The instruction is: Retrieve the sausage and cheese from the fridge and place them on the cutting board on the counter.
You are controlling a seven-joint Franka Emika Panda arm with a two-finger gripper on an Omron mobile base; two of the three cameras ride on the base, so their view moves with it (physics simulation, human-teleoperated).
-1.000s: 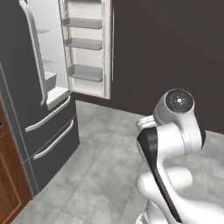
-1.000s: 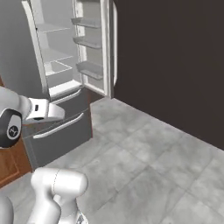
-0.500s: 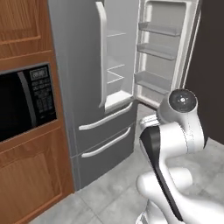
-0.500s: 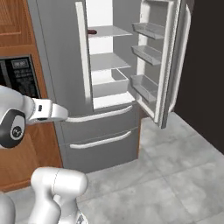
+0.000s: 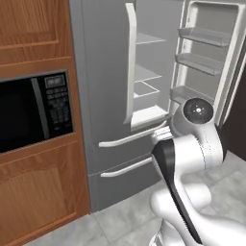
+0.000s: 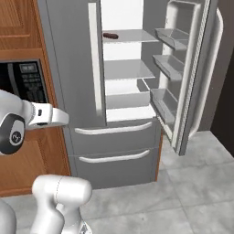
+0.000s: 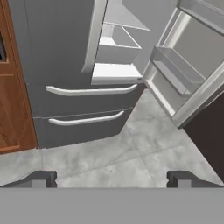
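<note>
- Grey steel fills my screens: the fridge point(image 6: 119, 114) stands square ahead, right door swung wide, left door shut.
- A second ago I saw that fridge far off to the left and at an angle; half a second ago it was nearer centre. The whole picture slid, so the base has driven round to face it. Nothing inside has moved by itself.
- Dark reddish-brown, the sausage point(image 6: 110, 35) lies on the top shelf of the fridge, near the left door's edge, clear in the right base view.
- The cheese I can't pick out on any shelf of the fridge from here.
- The pincer point(image 7: 112, 178) hangs empty with its fingertips point(image 7: 40, 178) spread as wide as they go, pointing down at the floor just in front of the fridge drawers point(image 7: 83, 111).
- The arm is folded close to the base, well short of the fridge opening.
- My reading: the approach drive is about done and the reach comes next. I'd need to lift the hand to the top shelf and square it to the sausage.
- The shut left door beside that shelf could crowd the wrist.
</note>
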